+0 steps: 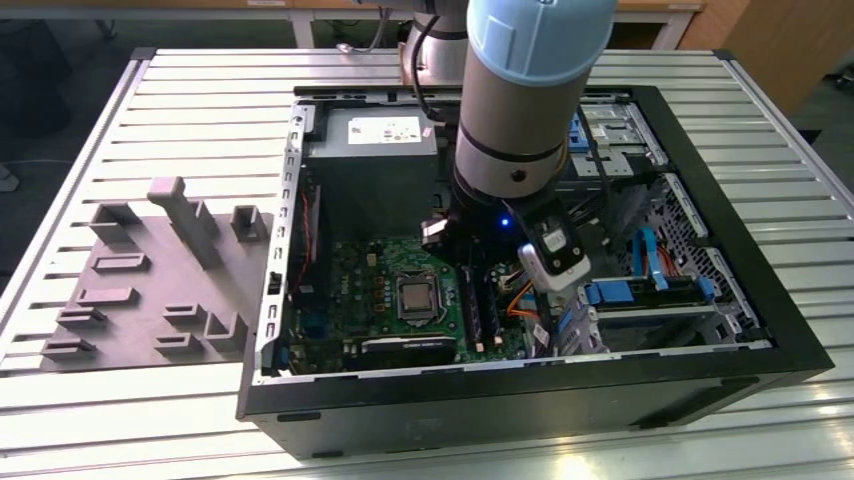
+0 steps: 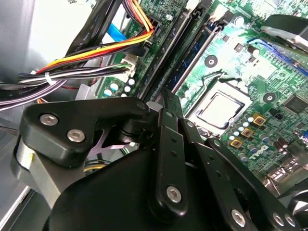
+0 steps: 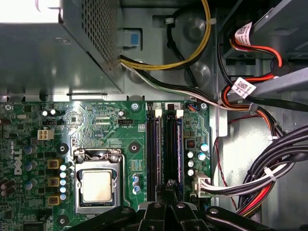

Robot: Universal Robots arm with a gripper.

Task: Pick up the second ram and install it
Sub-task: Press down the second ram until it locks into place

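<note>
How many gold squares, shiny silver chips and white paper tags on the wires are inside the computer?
Gold squares: 3
Silver square chip: 1
White paper tags on wires: 2
Total: 6

The hand point(image 3: 168, 185) is seen low inside the open case point(image 1: 747, 290), over the memory slots point(image 3: 163, 144) of the green board point(image 3: 96, 120). In the exterior view, room is limited at 10 o'clock of the hand by the power supply point(image 1: 374, 150), and at 3 o'clock by the drive cage point(image 1: 654, 290). Bundled cables point(image 3: 269, 168) are crowded beside the slots. Open board around the processor socket point(image 3: 98, 185) is left free at 9 o'clock.
</note>
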